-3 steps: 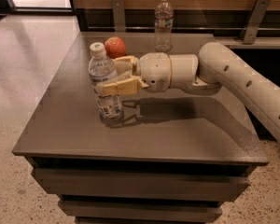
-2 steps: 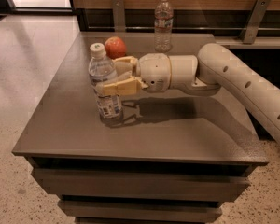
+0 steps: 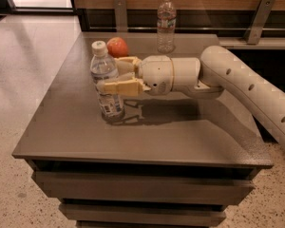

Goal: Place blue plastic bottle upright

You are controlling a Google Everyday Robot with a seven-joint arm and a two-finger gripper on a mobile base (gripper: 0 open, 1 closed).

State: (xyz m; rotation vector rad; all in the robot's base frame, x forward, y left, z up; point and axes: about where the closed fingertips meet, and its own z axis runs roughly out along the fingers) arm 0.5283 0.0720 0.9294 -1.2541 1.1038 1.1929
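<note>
The blue plastic bottle (image 3: pixel 110 103), clear with a white cap and a pale label, stands upright on the dark grey table (image 3: pixel 147 132), left of centre. My gripper (image 3: pixel 108 74) reaches in from the right at the bottle's mid-height. One cream finger (image 3: pixel 121 86) crosses the front of the bottle and the other (image 3: pixel 127 62) lies behind it, and the jaws are opening around its body. The bottle's base rests on the tabletop.
A red-orange fruit (image 3: pixel 117 47) sits just behind the gripper. A taller slim clear bottle (image 3: pixel 166 23) stands at the table's back edge. Metal rail posts (image 3: pixel 119 14) and a wooden wall run behind. The white arm (image 3: pixel 247 87) crosses the table's right side.
</note>
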